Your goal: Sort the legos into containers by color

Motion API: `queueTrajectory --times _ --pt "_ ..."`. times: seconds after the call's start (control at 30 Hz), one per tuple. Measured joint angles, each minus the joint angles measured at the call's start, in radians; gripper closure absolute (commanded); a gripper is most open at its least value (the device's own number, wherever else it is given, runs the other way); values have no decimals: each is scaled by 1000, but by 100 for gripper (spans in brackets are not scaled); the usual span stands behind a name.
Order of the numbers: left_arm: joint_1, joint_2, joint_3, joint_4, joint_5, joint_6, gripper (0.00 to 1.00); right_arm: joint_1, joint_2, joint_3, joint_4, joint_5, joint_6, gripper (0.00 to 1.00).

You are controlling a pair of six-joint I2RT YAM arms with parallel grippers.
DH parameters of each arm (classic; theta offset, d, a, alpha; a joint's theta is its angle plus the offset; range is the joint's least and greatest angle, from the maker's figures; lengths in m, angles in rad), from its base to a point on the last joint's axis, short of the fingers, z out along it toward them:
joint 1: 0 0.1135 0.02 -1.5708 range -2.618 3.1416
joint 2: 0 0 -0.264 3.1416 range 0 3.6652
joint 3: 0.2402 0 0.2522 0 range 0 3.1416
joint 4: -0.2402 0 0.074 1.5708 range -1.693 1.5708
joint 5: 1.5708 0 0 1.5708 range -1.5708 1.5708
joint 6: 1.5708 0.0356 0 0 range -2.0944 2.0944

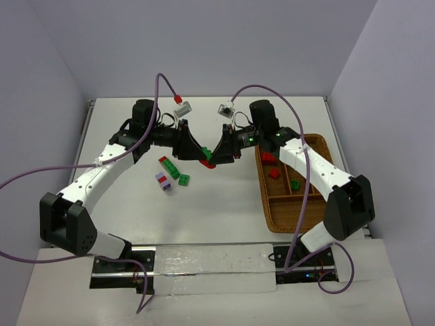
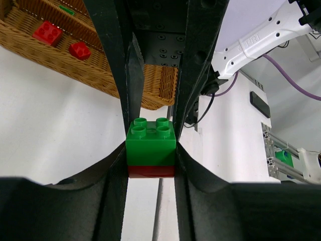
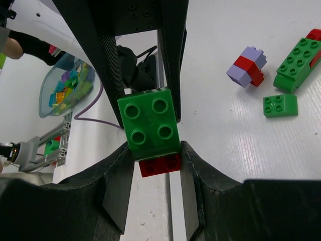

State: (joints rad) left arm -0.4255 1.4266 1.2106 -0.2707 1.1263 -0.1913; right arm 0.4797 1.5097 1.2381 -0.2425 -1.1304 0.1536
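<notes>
Green-on-red brick stack point(image 2: 150, 150) is clamped by left hand point(image 2: 150, 161) and right hand point(image 3: 156, 154) together; best pull straight apart, without twisting.

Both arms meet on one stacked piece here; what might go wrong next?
1. The green studded brick and the red brick under it sit between both pairs of jaws above the white table; pulling might drop one short of the brown wicker tray.
2. The opposing jaws crowd together and might clash.
</notes>
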Motion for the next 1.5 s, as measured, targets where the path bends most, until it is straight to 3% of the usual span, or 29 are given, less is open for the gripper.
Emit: queueTrajectory --times 0.23,0.5,0.93,1.23,1.3,1.37,1.4,1.43,1.5 --pt "-5 7 12 -25 -36 14 27 -5 0 0 17 10 27 100" --pt "-4 -43 -27 -14 -110 10 32 -35 -2 0 20 17 39 100" --pt "19 -49 -75 107 -64 -91 37 -40 -4 -2 37 16 58 100" --pt "19 -14 -87 198 -14 -164 65 -40 -6 -2 64 8 76 100" --pt "19 -9 -87 207 -8 -169 77 -42 -6 -4 65 7 82 100" --pt "19 -7 -87 211 -5 -173 96 -42 -6 -4 65 6 85 100" --pt "19 -7 -87 212 -4 -173 100 -42 -6 -4 65 5 85 100" --pt "19 -7 -87 213 -4 -174 100 -42 -6 -4 65 5 85 97" --pt "19 -7 -87 213 -4 -175 100 -42 -6 -4 65 4 85 72"
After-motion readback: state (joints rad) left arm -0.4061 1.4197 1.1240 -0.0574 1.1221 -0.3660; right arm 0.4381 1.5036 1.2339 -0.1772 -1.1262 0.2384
